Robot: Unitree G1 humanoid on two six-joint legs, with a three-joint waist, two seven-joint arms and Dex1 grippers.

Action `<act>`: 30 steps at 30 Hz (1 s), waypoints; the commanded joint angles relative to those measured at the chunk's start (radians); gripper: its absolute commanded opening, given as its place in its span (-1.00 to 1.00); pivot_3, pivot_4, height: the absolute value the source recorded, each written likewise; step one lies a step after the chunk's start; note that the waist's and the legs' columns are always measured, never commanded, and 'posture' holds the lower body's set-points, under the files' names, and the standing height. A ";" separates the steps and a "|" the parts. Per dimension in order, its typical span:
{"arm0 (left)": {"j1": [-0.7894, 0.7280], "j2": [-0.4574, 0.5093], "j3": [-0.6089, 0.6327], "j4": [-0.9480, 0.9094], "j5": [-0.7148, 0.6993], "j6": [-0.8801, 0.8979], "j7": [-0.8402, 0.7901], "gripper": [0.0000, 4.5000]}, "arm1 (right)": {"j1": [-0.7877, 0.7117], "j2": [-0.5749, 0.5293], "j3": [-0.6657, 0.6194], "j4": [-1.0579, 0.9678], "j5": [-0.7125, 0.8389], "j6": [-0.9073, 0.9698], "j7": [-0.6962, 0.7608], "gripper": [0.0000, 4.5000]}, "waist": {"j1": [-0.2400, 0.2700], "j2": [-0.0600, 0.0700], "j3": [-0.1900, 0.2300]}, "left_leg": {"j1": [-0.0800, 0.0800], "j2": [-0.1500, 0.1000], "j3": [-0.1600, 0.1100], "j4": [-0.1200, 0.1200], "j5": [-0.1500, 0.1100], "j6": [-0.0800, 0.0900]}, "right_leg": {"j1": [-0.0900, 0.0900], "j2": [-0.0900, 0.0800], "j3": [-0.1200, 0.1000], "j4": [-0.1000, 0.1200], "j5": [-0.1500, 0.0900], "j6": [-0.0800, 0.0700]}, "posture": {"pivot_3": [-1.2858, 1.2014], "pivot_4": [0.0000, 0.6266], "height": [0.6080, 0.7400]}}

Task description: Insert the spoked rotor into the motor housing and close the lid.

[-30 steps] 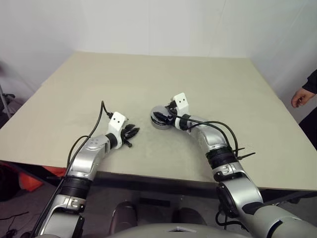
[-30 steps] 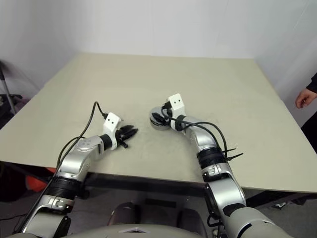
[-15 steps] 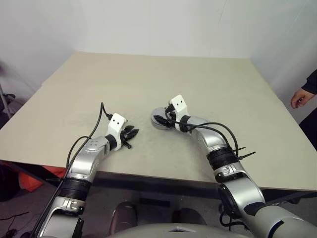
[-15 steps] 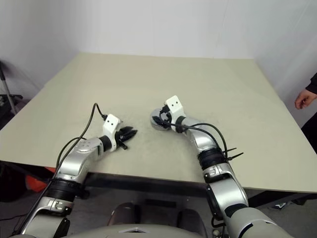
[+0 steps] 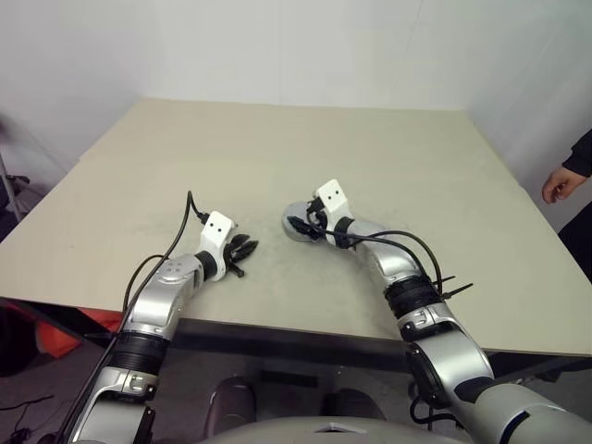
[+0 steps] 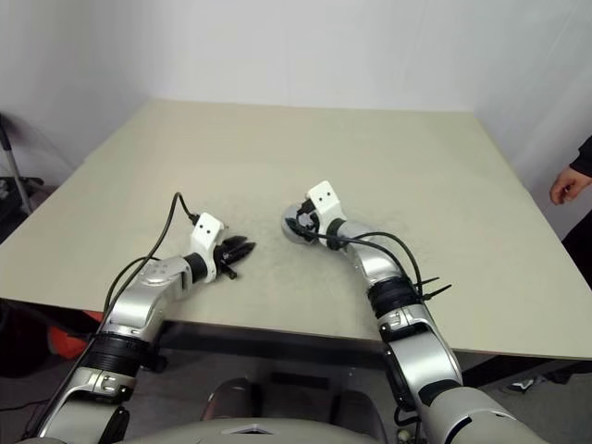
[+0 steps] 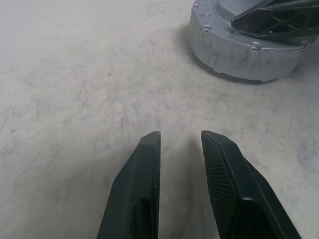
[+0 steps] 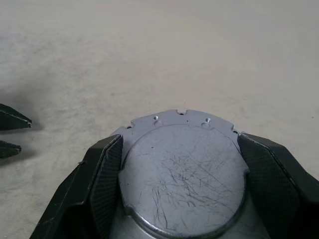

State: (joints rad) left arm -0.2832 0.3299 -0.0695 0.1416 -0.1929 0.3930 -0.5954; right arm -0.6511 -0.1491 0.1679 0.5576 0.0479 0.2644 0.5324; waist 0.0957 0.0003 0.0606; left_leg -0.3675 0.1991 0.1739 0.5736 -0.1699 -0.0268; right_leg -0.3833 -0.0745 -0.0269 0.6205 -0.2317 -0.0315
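The motor housing (image 7: 234,52), a short round silver ring, stands on the table a little right of the middle. The lid (image 8: 182,169), a smooth scratched silver disc, lies on top of it with the housing's notched flange (image 8: 182,117) showing past it. My right gripper (image 8: 179,138) reaches over the housing (image 5: 294,228) and is shut on the lid, one black finger on each side. My left gripper (image 7: 180,135) rests low over the bare table to the left of the housing, slightly open with nothing between its fingers. The spoked rotor is hidden.
The beige table (image 5: 277,148) stretches wide and bare behind and to both sides. A person's hand (image 5: 558,182) hangs past the table's right edge. The front edge runs close under both forearms.
My right wrist has rolled a little while staying over the housing. The left arm has not moved.
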 commanded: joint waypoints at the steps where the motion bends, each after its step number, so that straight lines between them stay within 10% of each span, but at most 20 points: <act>1: -0.022 0.004 0.021 -0.025 -0.005 -0.009 0.005 -0.39 | 0.022 -0.008 0.013 0.066 -0.030 0.020 -0.002 0.43 | 0.000 0.000 0.000 | 0.000 0.000 0.000 0.000 0.000 0.000 | 0.000 0.000 0.000 0.000 0.000 0.001 | 0.03 -1.00 1.00; 8: -0.152 -0.110 0.122 0.027 -0.127 0.149 0.090 -0.39 | 0.027 -0.020 0.024 0.074 -0.045 0.020 0.007 0.43 | 0.001 -0.001 -0.002 | 0.000 -0.001 0.000 0.000 0.000 0.000 | 0.002 0.000 0.000 0.000 0.000 0.000 | 0.03 -1.00 1.00; 14: -0.412 -0.232 0.228 0.318 -0.217 0.190 0.138 -0.99 | 0.021 -0.025 0.024 0.070 -0.051 0.016 0.002 0.43 | 0.000 -0.001 -0.003 | 0.001 -0.002 0.000 0.000 0.000 0.000 | 0.003 -0.001 0.001 -0.001 0.000 0.000 | 0.03 -1.00 1.00; 30: -0.522 -0.208 0.135 0.702 -0.089 0.209 0.050 -0.99 | 0.022 -0.041 -0.006 0.020 -0.039 0.038 -0.045 0.43 | 0.005 0.000 -0.003 | 0.012 -0.002 -0.001 -0.004 -0.001 0.002 | 0.016 -0.001 0.000 -0.009 -0.004 0.007 | 0.03 -1.00 1.00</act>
State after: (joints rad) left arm -0.8329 0.1177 0.0789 0.8283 -0.3038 0.5656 -0.5414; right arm -0.6414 -0.1611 0.1786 0.5465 0.0383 0.2717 0.5186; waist 0.1006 0.0004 0.0573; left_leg -0.3523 0.1965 0.1729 0.5666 -0.1711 -0.0250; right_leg -0.3640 -0.0759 -0.0268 0.6074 -0.2355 -0.0244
